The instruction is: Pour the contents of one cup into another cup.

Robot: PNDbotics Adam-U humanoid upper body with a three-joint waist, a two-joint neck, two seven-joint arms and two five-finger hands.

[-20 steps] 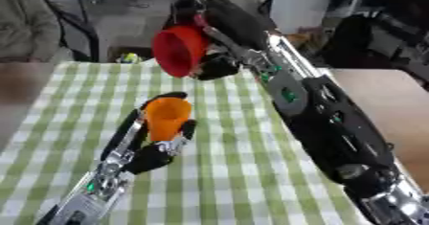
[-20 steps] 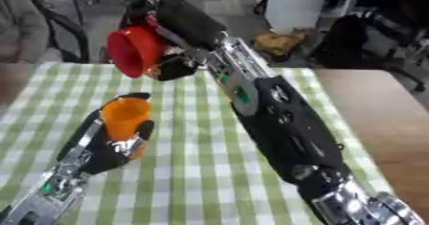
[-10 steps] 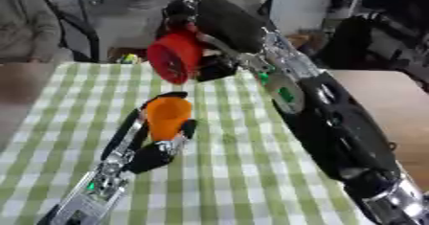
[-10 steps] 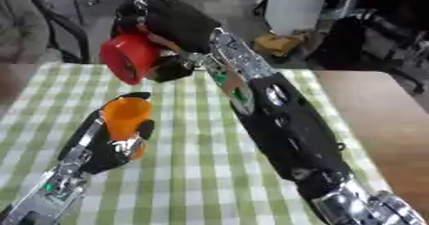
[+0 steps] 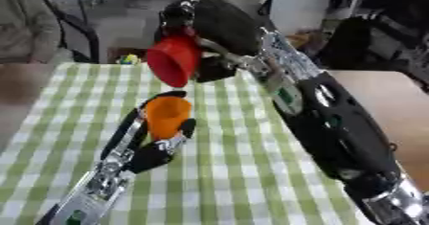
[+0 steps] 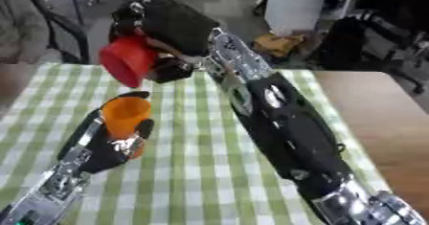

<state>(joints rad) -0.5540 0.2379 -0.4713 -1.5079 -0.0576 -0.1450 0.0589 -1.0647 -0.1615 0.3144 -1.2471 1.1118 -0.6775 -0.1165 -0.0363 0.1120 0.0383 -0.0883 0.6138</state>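
Held upright above the green-checked table (image 5: pixel 243 171), the orange cup (image 5: pixel 167 116) was in your left hand (image 5: pixel 155 147), whose fingers (image 5: pixel 186 126) and thumb were curled around its sides. The cup's open mouth faced up, and I could not tell what was inside it. Just above it and a little further from you, you held the red cup (image 5: pixel 174 60) in the air with your right hand (image 5: pixel 214 25), the fingers wrapped around its back part. You had the red cup tilted strongly, so its open mouth pointed down and to the left, towards the orange cup. The two cups were near each other but did not touch. Your right arm (image 5: pixel 322 118) reached across the table from the lower right corner, and your left arm (image 5: pixel 100 185) came in from the lower left.
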